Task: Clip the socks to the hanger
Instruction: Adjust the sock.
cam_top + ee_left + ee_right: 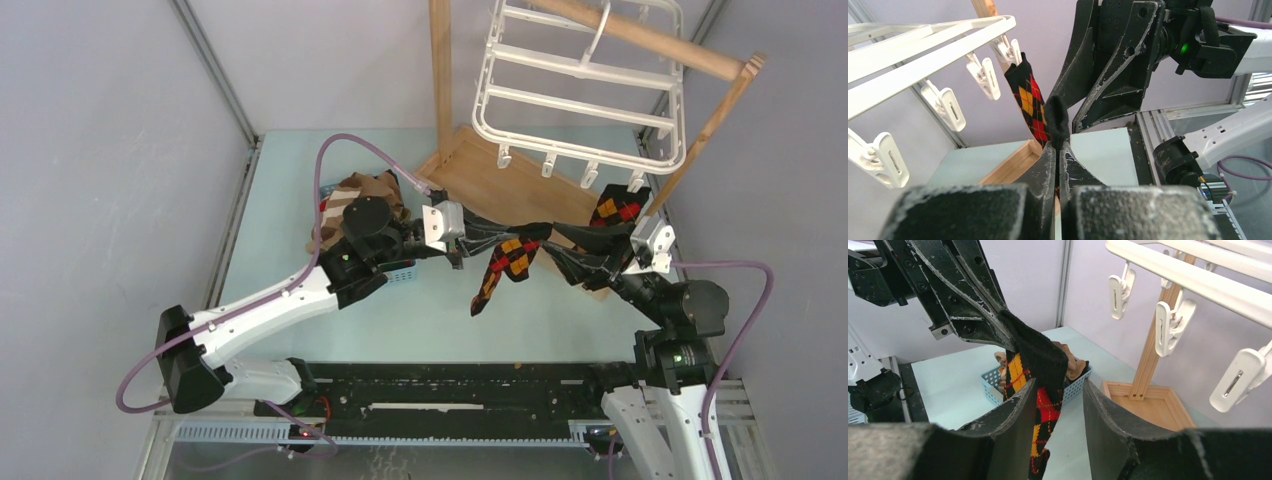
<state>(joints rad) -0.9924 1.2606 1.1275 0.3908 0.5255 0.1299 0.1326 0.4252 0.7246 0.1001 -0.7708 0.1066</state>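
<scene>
Progress: one argyle sock (618, 208) already hangs from a clip at the right end of the hanger (570, 105), which sits on the rail of the wooden stand (640, 35). The other clips (945, 107) in view along that row are bare. A second argyle sock (508, 258) is in hand, held in mid-air between the two arms, below and in front of the clip row and touching no clip. Left claw (1057, 150) is clenched on its black cuff end, with a nub of fabric poking out past the fingertips. Right claw (1059, 387) straddles the same sock just beside the left one; its jaws stand apart, the fabric lying against one finger only, so no second grip yet. The rest of the sock hangs limp towards the surface (420, 320), with red, orange and yellow diamonds on black, slightly twisted. Brown socks (360, 190) are piled in the blue basket (990, 382) behind the left arm. Judgement: early stage. One sock is clipped, one is in transfer, and the basket load is still to do.
</scene>
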